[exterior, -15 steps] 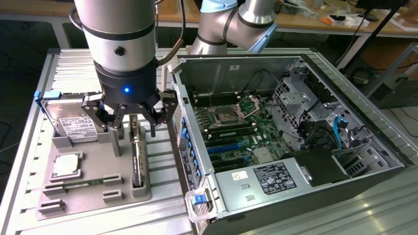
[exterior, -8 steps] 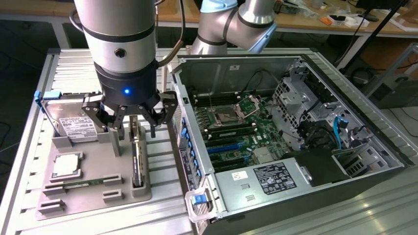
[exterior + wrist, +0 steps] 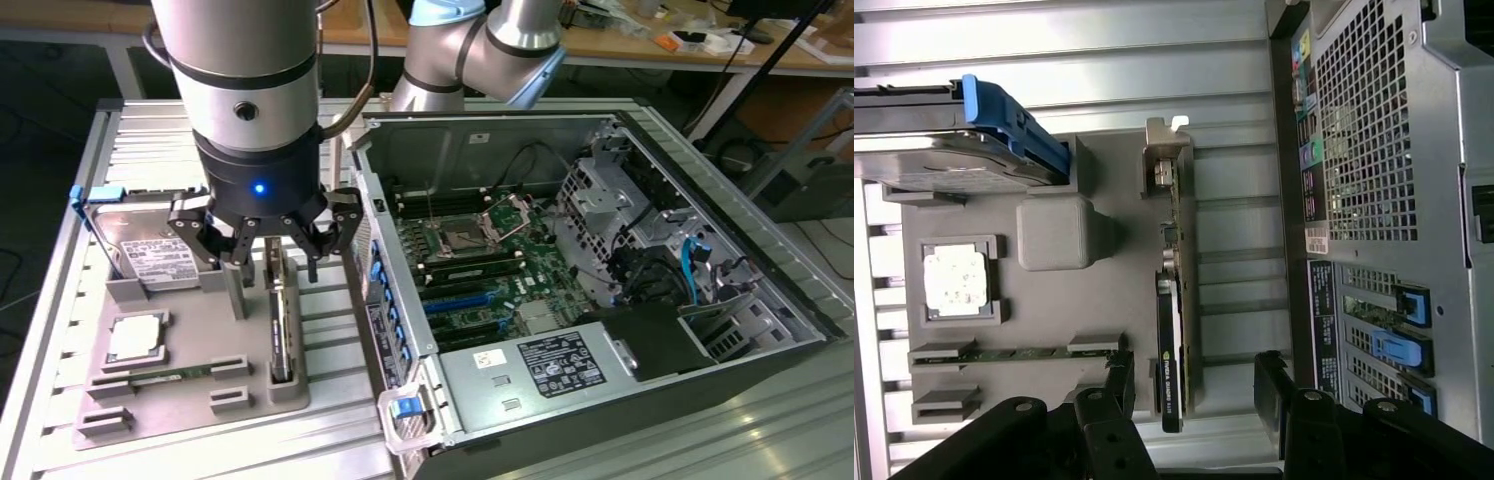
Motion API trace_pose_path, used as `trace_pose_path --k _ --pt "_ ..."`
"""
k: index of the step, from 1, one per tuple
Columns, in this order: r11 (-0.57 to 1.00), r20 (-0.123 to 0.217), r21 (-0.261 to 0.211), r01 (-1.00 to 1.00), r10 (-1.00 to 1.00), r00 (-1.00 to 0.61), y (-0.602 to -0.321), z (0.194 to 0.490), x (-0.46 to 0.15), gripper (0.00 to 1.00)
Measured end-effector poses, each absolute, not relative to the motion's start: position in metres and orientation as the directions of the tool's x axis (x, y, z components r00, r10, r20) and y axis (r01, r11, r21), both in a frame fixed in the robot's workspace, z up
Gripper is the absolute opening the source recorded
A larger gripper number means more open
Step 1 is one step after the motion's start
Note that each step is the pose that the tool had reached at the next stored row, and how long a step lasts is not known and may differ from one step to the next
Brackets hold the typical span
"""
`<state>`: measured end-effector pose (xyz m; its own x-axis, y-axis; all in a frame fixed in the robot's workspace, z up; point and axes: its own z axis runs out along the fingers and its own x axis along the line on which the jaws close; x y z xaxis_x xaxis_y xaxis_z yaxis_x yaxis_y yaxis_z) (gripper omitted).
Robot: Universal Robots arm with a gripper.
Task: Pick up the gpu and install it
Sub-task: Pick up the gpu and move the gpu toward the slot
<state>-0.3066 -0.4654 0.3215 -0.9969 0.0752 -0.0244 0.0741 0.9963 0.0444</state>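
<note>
The gpu [image 3: 279, 325] stands on its thin edge in a slot of the grey fixture tray [image 3: 200, 320], to the exterior view's left of the open computer case [image 3: 587, 330]. My gripper [image 3: 274, 262] hangs just above the card's far end, open, with one finger on each side of it. In the wrist view the gpu [image 3: 1172, 310] runs edge-on between my black fingertips [image 3: 1120, 385], with its silver bracket at the far end. My gripper [image 3: 1194, 388] is not closed on it.
The tray also holds a hard drive [image 3: 158, 260] with a blue handle, a processor [image 3: 138, 337] and a memory stick [image 3: 167, 375]. The case's motherboard [image 3: 474, 265] lies exposed. The case wall [image 3: 1374, 200] stands close beside the tray.
</note>
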Motion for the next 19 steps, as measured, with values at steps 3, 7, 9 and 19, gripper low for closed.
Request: trace_pose_path --k 3,7,9,19 --pt "0.996 -0.024 0.044 0.074 0.075 -0.997 -0.4654 0.32 -0.3066 0.6" --pt "0.996 -0.024 0.044 0.074 0.075 -0.997 -0.4654 0.3191 -0.3066 0.6" --pt "0.996 -0.024 0.044 0.074 0.075 -0.997 -0.4654 0.3183 -0.3066 0.6" --pt "0.996 -0.024 0.044 0.074 0.075 -0.997 -0.4654 0.3151 -0.3066 0.6"
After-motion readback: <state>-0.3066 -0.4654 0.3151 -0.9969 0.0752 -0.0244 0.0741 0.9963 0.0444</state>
